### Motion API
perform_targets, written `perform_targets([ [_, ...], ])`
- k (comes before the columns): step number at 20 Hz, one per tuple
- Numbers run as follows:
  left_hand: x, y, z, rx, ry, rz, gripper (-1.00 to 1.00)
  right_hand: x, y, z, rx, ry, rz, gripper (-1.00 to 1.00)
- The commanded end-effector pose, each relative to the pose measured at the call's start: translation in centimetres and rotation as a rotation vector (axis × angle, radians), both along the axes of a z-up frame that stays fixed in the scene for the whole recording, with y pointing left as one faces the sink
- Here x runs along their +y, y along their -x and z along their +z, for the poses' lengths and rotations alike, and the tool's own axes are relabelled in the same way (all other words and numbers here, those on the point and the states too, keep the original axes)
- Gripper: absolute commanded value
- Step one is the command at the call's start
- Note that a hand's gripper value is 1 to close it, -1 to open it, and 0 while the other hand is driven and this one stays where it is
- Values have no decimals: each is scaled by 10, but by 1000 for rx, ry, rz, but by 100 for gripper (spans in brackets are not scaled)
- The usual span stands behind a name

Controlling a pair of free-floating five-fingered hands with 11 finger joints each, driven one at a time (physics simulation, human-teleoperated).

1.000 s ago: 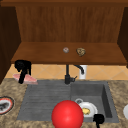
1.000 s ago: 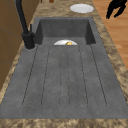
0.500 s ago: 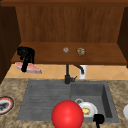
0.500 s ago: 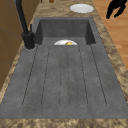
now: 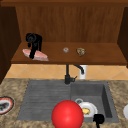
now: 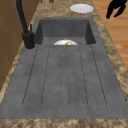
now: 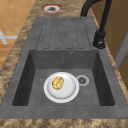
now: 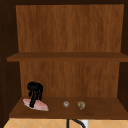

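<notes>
Held up at the lowest wooden cabinet shelf [image 5: 100,56], the left hand [image 5: 34,42] has its fingers pointed downward and gripping a pink, flat slab of raw fish [image 5: 37,55] that it has lifted to the shelf's left end; in the upper view the same hand [image 8: 35,91] stands over the fish [image 8: 38,105] with fingers touching its top. Further right on that shelf sit a small round grey object [image 5: 66,50] and, just beside it, a knobbly brown lump [image 5: 80,51]. Below, a black tap [image 5: 68,75] rises behind the dark grey sink [image 5: 106,100], whose basin holds a white round plate [image 7: 70,91] with a yellow morsel [image 7: 57,83] on it. A big glossy red ball [image 5: 67,115] shows in front of the sink. The right hand [image 5: 99,119] hangs low at the sink's front edge; its fingers cannot be made out. A red-rimmed plate [image 5: 5,105] rests on the speckled stone counter [image 5: 12,87] to the left
</notes>
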State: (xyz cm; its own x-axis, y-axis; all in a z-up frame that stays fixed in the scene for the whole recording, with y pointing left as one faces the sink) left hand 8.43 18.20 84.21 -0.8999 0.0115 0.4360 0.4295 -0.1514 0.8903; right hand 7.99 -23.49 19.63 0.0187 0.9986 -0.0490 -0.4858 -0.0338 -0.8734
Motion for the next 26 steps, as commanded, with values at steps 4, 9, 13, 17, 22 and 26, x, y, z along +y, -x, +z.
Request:
perform_targets([
  [4, -18, -53, 0, -34, -27, -19, 100, 0, 0, 0, 0, 0, 0, 0],
  [9, -21, -94, -17, -12, -11, 0, 100, 0, 0, 0, 0, 0, 0, 0],
  [13, -25, -127, -33, -17, -12, -1, 100, 0, 0, 0, 0, 0, 0, 0],
  [17, -30, -160, -48, -24, -20, 0, 100, 0, 0, 0, 0, 0, 0, 0],
  [22, -44, -201, -61, -19, -19, 1, 100, 0, 0, 0, 0, 0, 0, 0],
  [26, -55, -233, -72, -20, -21, 1, 100, 0, 0, 0, 0, 0, 0, 0],
])
